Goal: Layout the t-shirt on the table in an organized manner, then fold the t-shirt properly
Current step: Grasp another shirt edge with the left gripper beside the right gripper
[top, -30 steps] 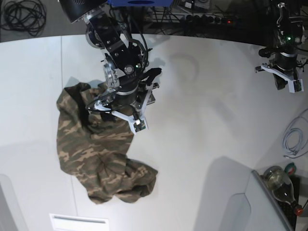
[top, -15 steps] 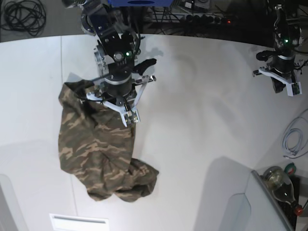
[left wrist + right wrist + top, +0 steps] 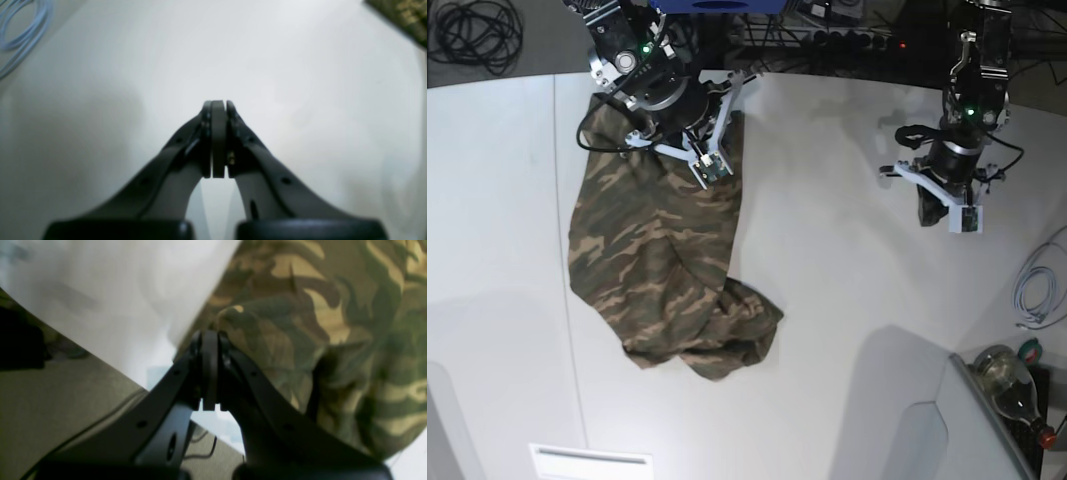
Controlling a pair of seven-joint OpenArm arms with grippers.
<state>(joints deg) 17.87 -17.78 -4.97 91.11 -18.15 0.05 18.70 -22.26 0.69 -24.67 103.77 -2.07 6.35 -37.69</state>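
Camouflage t-shirt [image 3: 662, 270] hangs from the right gripper [image 3: 210, 336], clenched on its edge at eleven o'clock; draw it out slowly, while the left gripper [image 3: 218, 105], clenched empty, moves in at two o'clock.

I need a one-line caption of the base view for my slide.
Right gripper shut on the camouflage t-shirt, lifting its top edge off the white table; left gripper shut, empty.

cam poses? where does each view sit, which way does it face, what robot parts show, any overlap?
Base: overhead, facing down on the table; both arms, t-shirt.
Left wrist: behind the left gripper, facing bare tabletop; fingers shut, empty.
Right wrist: behind the right gripper, shut on camouflage cloth.
Shared: t-shirt shows in base and right wrist; blue cable in base and left wrist.
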